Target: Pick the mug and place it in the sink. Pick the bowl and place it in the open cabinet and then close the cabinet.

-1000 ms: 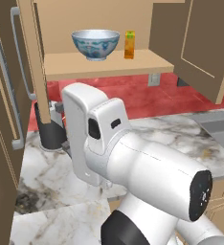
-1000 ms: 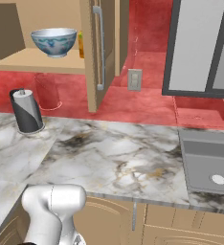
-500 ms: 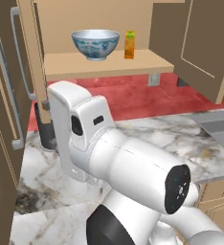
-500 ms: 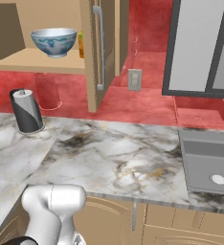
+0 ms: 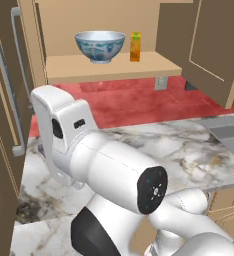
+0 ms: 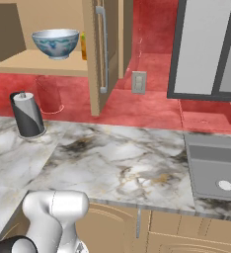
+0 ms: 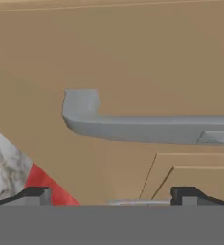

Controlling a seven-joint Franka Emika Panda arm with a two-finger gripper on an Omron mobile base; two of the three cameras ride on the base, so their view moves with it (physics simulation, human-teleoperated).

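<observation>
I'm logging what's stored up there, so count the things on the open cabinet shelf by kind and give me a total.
bowl: 1
small orange carton: 1
Total: 2

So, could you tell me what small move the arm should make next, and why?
Probably ease the end effector forward against the left door's handle and begin pushing that door shut. The bowl already sits on the cabinet shelf, both doors stand open, and the hand faces the handle with its fingertips spread.
</observation>
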